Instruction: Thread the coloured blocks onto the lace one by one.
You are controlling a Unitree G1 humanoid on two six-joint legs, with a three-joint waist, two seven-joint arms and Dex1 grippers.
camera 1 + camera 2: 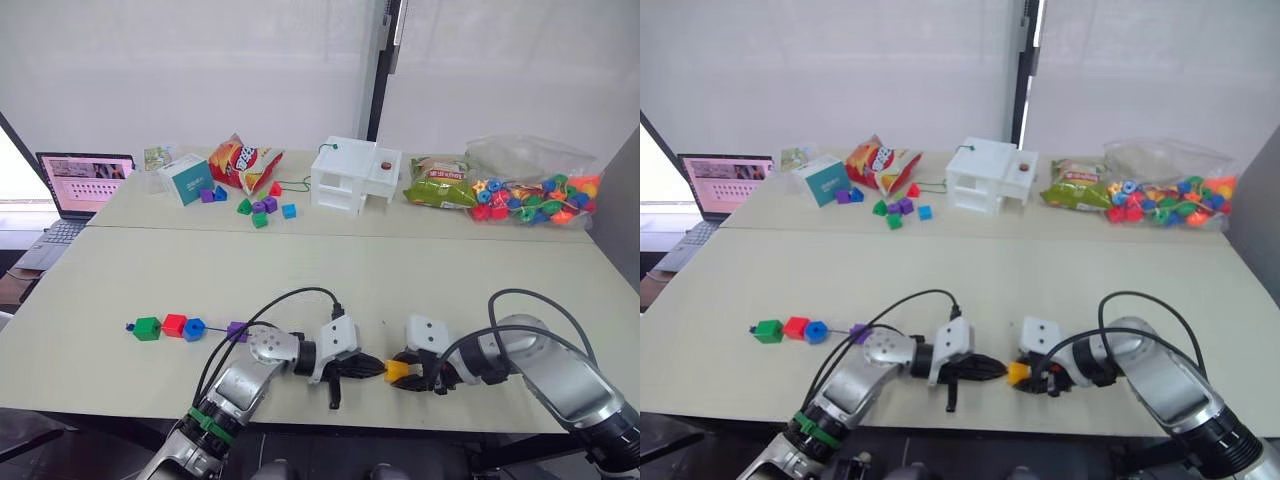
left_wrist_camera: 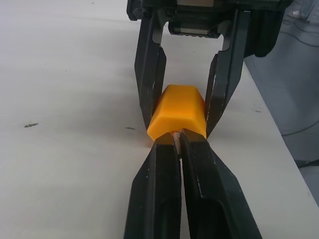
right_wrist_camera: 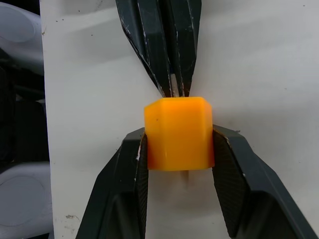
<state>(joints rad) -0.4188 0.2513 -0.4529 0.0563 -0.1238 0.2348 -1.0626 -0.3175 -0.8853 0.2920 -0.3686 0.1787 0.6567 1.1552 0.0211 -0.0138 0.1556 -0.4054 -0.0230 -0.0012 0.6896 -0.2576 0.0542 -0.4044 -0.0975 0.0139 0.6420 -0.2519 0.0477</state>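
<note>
The yellow block [image 3: 178, 133], a chunky orange-yellow bead with bevelled edges, sat clamped between the two black fingers of the right pincer [image 1: 408, 372] near the front edge of the worktop [image 1: 420, 280]. The left pincer [image 1: 372, 368] met it head-on, its fingers pressed nearly together on what looked like the pale tip of the lace [image 2: 174, 134] at the block's face. Further left, the green [image 1: 147, 328], red [image 1: 174, 325], blue [image 1: 194, 329] and purple [image 1: 236, 331] blocks lay strung in a row along the dark-blue lace.
</note>
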